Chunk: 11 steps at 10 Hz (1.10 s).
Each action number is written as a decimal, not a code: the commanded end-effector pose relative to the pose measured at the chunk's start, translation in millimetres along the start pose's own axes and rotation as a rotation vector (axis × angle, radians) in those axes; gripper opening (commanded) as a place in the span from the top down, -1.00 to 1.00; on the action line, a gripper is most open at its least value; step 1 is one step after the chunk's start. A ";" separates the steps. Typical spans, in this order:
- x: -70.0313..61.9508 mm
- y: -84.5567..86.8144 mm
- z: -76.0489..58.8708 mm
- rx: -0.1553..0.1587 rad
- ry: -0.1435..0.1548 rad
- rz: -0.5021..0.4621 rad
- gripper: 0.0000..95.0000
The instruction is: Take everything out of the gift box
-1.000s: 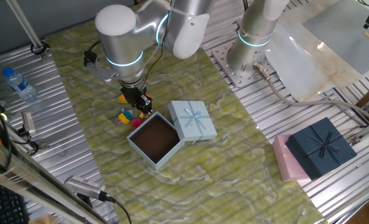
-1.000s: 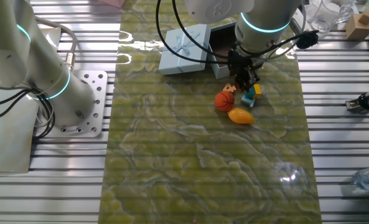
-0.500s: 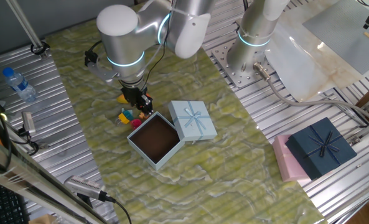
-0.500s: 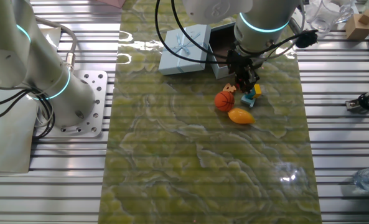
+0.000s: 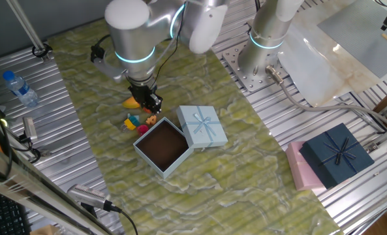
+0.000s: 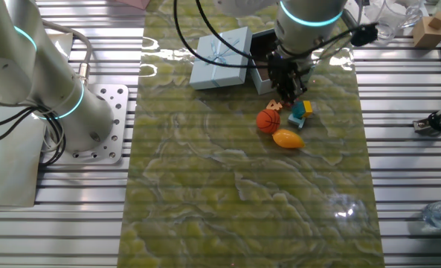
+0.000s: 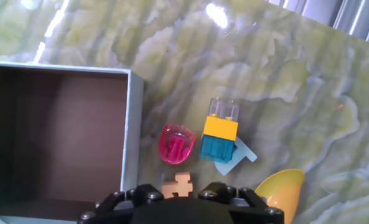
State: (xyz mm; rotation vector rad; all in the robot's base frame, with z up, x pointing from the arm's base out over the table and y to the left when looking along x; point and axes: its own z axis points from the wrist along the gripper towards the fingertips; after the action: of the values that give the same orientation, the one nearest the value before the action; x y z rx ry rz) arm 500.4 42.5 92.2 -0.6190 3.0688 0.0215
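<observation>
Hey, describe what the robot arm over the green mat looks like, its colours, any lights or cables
The arm is glossy silver-grey with rounded, bulbous joints and a glowing cyan ring at a joint. Black cables loop along its wrist. The gripper is small, black and two-fingered. In the hand view only its dark, knobbly base shows.

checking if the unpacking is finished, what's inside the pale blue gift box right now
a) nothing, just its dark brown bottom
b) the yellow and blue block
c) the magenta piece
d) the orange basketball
a: the gift box shows only a bare brown floor in the hand view, while the magenta piece and the yellow and blue block lie on the mat beside it, and the basketball sits out on the mat too.
</observation>
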 end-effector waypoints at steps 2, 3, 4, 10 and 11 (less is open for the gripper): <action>-1.2 13.0 -9.2 0.019 0.003 0.032 1.00; -1.2 16.7 -11.7 0.019 0.003 0.044 1.00; -0.1 20.0 -13.7 0.019 0.001 0.060 1.00; 0.3 22.6 -14.7 0.021 0.006 0.074 1.00; 0.2 22.6 -14.7 0.021 0.007 0.074 1.00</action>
State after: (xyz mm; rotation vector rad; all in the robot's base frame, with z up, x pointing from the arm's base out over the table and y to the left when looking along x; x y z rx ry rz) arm 491.9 63.3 106.8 -0.5086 3.0923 -0.0122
